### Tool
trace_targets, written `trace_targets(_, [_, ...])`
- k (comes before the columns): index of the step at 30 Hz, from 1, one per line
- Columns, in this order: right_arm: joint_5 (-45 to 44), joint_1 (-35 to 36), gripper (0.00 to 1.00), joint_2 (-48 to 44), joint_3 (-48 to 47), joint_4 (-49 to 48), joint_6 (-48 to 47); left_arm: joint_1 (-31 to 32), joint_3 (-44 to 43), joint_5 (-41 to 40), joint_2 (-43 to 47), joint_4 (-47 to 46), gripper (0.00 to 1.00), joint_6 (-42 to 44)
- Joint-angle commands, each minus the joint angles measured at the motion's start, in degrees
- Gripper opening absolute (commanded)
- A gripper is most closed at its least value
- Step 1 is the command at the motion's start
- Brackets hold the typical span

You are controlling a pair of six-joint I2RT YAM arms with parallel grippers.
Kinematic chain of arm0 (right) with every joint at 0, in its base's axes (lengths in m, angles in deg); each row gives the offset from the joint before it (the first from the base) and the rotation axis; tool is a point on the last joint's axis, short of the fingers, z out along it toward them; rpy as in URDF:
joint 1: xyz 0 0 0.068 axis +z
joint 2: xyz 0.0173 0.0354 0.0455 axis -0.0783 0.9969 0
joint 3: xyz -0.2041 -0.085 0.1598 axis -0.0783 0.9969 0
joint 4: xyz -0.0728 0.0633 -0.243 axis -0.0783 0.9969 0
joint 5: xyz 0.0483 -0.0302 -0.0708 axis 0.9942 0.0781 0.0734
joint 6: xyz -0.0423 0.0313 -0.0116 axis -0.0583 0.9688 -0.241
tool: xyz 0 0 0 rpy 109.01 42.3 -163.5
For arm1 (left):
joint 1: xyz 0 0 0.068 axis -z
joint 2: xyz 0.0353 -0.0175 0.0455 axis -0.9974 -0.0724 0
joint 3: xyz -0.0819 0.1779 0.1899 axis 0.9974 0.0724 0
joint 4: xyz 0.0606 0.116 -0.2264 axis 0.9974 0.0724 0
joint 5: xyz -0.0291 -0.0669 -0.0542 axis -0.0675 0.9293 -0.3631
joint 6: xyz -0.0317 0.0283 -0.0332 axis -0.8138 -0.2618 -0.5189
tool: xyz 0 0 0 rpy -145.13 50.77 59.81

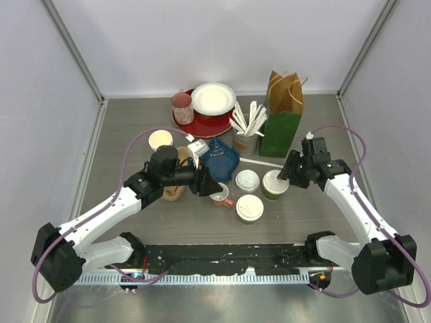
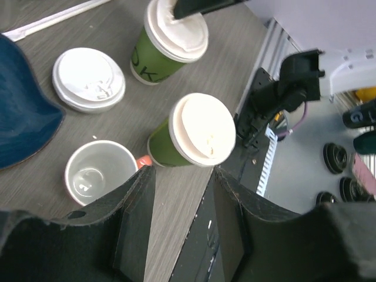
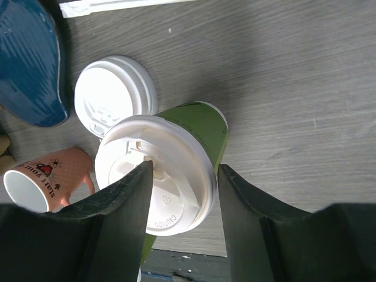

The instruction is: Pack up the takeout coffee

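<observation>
Right wrist view: the right gripper (image 3: 185,170) is shown with its fingers apart, one on each side of a lidded green cup (image 3: 200,129) standing upright at the centre of the frame. Whether the pads touch it cannot be told. A white lid (image 3: 114,100) is seen just beside the cup, at upper left.

In the left wrist view the left gripper (image 2: 182,173) is likewise spread wide with nothing clasped. A second lidded green cup (image 2: 202,129) stands just beyond its fingertips, with a mug (image 2: 97,173) to the left.

In the top external view a green paper bag (image 1: 283,118) is seen upright, right of centre in the upper half, and a lidded green cup (image 1: 160,140) left of centre.
</observation>
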Motion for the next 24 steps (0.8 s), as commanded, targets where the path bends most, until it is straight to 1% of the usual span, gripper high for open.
trace_targets(1, [1.44, 1.05, 0.53, 1.74, -1.82, -3.16, -2.06, -0.42, -4.65, -6.78, -4.08, -2.85, 0.47, -8.24])
trace_targets(3, [2.49, 1.05, 0.54, 1.83, -1.65, -4.04, -2.68, -0.33, -8.84, -7.40, -6.80, -0.57, 0.47, -8.60])
trace_targets(4, [3.02, 0.97, 0.54, 2.26, -1.64, -4.57, -2.94, -0.24, -10.61, -7.58, -9.95, 1.01, 0.47, -8.78])
trace_targets(5, [4.15, 1.14, 0.55, 2.53, -1.47, -4.84, -3.20, -0.16, -12.55, -8.28, -12.15, 5.46, 0.47, -8.69])
trace_targets(6, [4.43, 1.23, 0.56, 2.88, -1.47, -5.01, -3.56, 0.02, -16.66, -8.46, -14.09, 7.51, 0.47, -8.43])
trace_targets(7, [4.34, 1.32, 0.56, 2.97, -1.56, -5.10, -4.17, 0.11, -18.78, -8.20, -17.85, 9.62, 0.47, -8.08])
trace_targets(8, [4.17, 1.40, 0.58, 2.88, -1.90, -4.93, -4.44, 0.28, -20.89, -7.76, -19.37, 12.07, 0.47, -6.60])
trace_targets(9, [3.82, 1.32, 0.60, 2.71, -2.26, -4.75, -4.70, 1.07, -24.74, -7.93, -20.69, 12.71, 0.50, -5.89])
trace_targets(11, [2.85, 1.32, 0.64, 1.83, -3.48, -4.05, -4.88, 1.77, -27.93, -8.28, -24.11, 13.06, 0.52, -3.61])
trace_targets(12, [1.98, 1.32, 0.65, 1.74, -3.93, -3.61, -5.14, 2.13, -30.99, -9.41, -25.61, 14.02, 0.54, -2.98])
trace_targets(13, [1.71, 1.40, 0.66, 1.83, -4.45, -2.04, -5.92, 2.91, -32.59, -9.77, -26.93, 14.81, 0.54, -2.46])
trace_targets(14, [1.44, 1.32, 0.68, 2.00, -5.41, -1.16, -6.37, 3.27, -34.17, -9.95, -30.16, 15.87, 0.54, -2.10])
trace_targets(16, [1.09, 1.32, 0.69, 1.83, -6.12, 0.77, -7.07, 3.88, -39.44, -8.91, -33.52, 19.90, 0.54, -1.92])
trace_targets(17, [1.09, 1.40, 0.69, 1.57, -6.56, 1.13, -7.42, 3.97, -41.37, -7.94, -37.01, 20.96, 0.52, -2.01])
trace_targets(18, [1.09, 1.32, 0.69, 1.04, -6.91, 1.49, -7.51, 4.06, -44.70, -7.32, -38.35, 22.37, 0.50, -2.45])
trace_targets(20, [1.44, 1.41, 0.69, 0.60, -7.88, 2.63, -7.60, 4.24, -47.53, -5.39, -40.99, 21.77, 0.47, -2.10])
trace_targets(22, [2.49, 1.32, 0.68, 0.07, -8.32, 3.59, -7.69, 4.68, -48.33, -7.22, -41.88, 20.36, 0.46, -1.31])
trace_targets(24, [2.85, 1.40, 0.65, -0.80, -7.80, 3.42, -7.51, 5.64, -48.43, -8.10, -43.02, 19.40, 0.46, -1.57])
